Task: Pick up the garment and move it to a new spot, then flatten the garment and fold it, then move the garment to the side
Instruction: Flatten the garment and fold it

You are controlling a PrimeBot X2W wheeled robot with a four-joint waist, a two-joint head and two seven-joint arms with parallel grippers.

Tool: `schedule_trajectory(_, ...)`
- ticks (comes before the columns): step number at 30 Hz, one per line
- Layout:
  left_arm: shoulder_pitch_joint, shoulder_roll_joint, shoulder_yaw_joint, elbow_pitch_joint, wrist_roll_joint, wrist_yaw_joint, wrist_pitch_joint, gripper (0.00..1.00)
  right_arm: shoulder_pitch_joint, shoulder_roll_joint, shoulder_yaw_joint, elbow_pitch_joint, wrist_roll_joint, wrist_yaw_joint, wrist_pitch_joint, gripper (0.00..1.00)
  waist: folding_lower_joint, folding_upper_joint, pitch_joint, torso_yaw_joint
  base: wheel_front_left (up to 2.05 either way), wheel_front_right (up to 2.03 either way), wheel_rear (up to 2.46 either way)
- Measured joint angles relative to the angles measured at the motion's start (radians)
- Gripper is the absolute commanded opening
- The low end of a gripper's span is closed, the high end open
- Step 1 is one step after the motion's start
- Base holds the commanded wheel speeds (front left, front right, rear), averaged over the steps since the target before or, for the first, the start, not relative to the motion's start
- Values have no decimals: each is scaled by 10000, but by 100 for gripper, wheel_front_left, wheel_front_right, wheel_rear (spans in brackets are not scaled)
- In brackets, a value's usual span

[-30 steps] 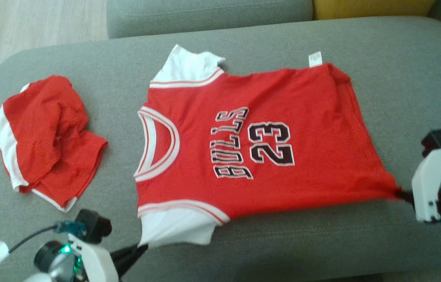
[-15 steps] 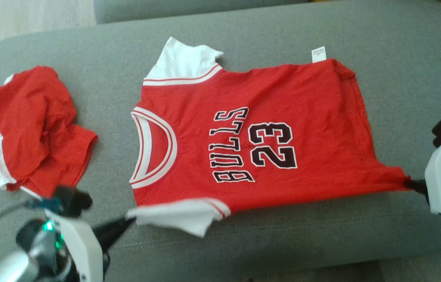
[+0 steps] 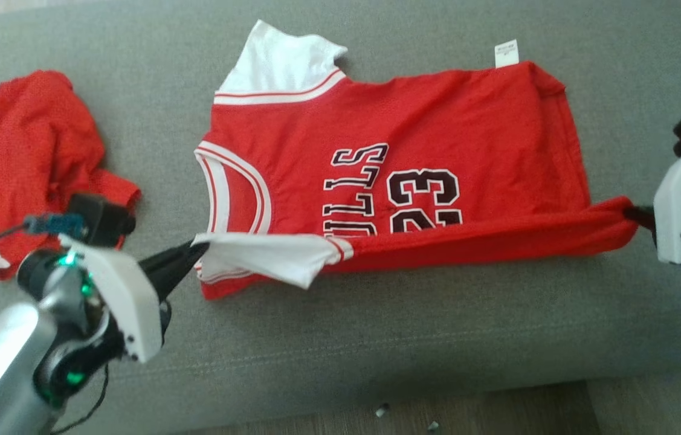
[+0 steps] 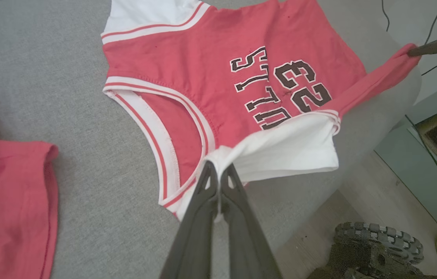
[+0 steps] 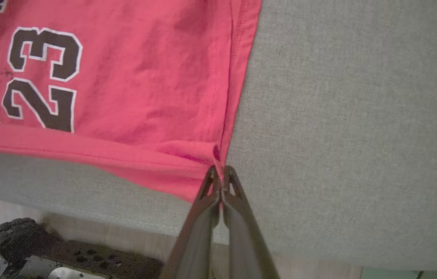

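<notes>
2 pincers, left pincer (image 3: pixel 198 248) and right pincer (image 3: pixel 629 212), clamped on the red-and-white fabric basketball jersey (image 3: pixel 413 115), have just lifted its near edge: fold begun.

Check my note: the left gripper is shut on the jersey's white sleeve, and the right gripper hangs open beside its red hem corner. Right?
Not quite. The right gripper is not open: it is shut on the jersey at its red hem corner, as the right wrist view shows. The left gripper is indeed shut on the white sleeve.
</notes>
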Motion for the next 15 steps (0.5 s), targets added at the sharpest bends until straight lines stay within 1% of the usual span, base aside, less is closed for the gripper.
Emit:
schedule_trajectory(3, -482, -282, -105, 353, 88, -8, 148, 0, -286, 165, -4, 259, -267, 0, -196, 0, 0, 0, 239, -4, 0, 0, 0)
schedule_trajectory(4, -792, -472, -207, 614, 128, -12, 176, 0, -488, 263, -12, 447, -359, 0, -337, 0, 1, 0, 411, -9, 0, 0, 0)
schedule_trajectory(8, -1427, -823, -307, 1241, 349, -84, 213, 0, -850, 433, -33, 805, -573, 0, -648, 0, 1, 0, 760, -29, 0, 0, 0)
schedule_trajectory(15, -2497, -1396, -468, 2527, 537, -98, 36, 0, -1374, 777, 27, 1432, -853, 0, -1204, 0, 2, 0, 1258, -141, 0, 0, 0)
